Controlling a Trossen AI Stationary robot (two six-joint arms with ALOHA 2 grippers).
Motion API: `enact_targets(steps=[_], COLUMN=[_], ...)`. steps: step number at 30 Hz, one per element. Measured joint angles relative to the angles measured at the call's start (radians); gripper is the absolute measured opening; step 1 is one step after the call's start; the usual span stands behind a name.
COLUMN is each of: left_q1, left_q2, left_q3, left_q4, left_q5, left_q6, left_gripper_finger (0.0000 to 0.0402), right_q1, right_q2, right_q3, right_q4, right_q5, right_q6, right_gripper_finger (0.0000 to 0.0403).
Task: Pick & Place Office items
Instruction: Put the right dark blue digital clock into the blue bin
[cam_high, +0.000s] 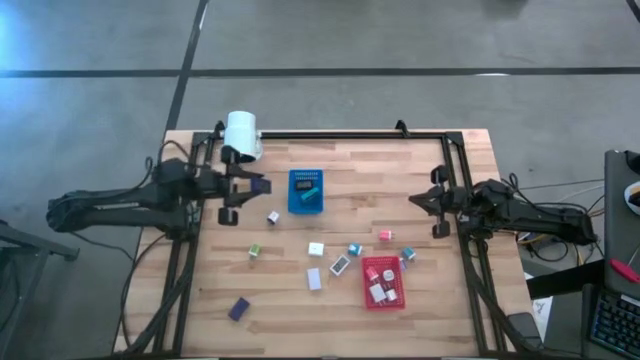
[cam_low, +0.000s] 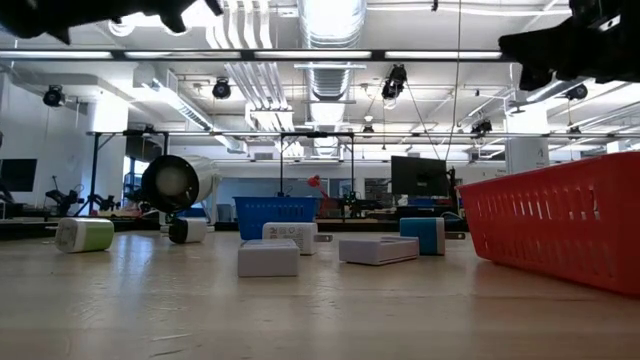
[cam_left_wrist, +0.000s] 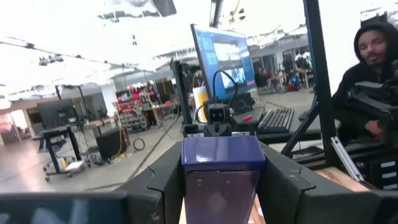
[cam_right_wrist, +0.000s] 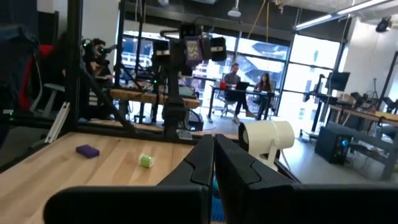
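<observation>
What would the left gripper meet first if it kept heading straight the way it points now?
Probably the blue tray: the left gripper, raised and holding a purple block, points toward it. At this height it might pass over.

Beyond the wooden table (cam_high: 340, 320) lay a grey concrete floor (cam_high: 400, 35), while white ducts (cam_low: 325, 40) and strip lights (cam_low: 300, 54) hung overhead, a monitor (cam_left_wrist: 221, 59) glowed, and large windows (cam_right_wrist: 298, 74) backed seated people (cam_right_wrist: 234, 78).

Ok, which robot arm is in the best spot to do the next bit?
Probably the left. Its pincer holds a purple block right beside the blue tray, so it could drop it in. The right pincer is shut, empty and farther from that tray.
</observation>
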Motion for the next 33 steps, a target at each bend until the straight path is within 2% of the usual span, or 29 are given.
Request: enact_targets(steps=[8,19,22,26,33], left_q1=[0.000,0.000,0.000,0.000,0.000], left_q2=[-0.273,-0.553,-0.609,-0.653,-0.654], left_q3=[-0.166,-0.387,-0.440,-0.442,-0.442], left_q4=[-0.063,-0.098,-0.102,-0.171,-0.211], left_q5=[-0.001,-0.023,-0.023,-0.022,-0.021], left_q6=[-0.004,0.009,0.011,0.015,0.038], left_gripper_finger=[0.0155,0.0155,0.0155,0.0155,0.0155], right_q1=[0.000,0.000,0.000,0.000,0.000], right_q2=[-0.041,-0.087,-0.087,-0.087,-0.085], right_q3=[-0.024,-0.028,-0.030,-0.030,-0.030], right_q4=[-0.080,-0.079,-0.080,-0.079,-0.081], right_q5=[0.002,0.003,0.003,0.003,0.003], right_q6=[0.051,0.043,0.043,0.043,0.042], right_gripper_finger=[0.0008,0.0008,0.0008,0.0008,0.0008])
